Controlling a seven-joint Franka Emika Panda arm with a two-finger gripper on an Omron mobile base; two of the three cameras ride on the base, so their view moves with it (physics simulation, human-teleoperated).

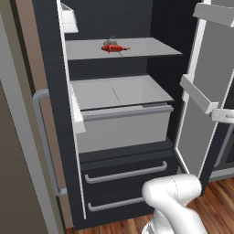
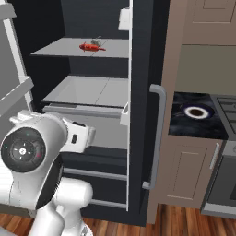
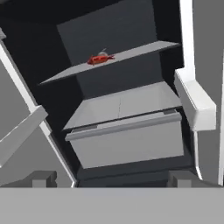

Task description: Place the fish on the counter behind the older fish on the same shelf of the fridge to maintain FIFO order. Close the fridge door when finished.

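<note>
White robot arm, glossy rounded shells.

The arm [image 2: 41, 184] has smooth white segments of thick, tube-like form with bulbous elbows. One joint ends in a round dark-grey cap with a paler hub and small dots on its face. A short white link bears a small dark rectangular mark. Finger tips [image 3: 41, 178] are dark grey and blocky.
</note>
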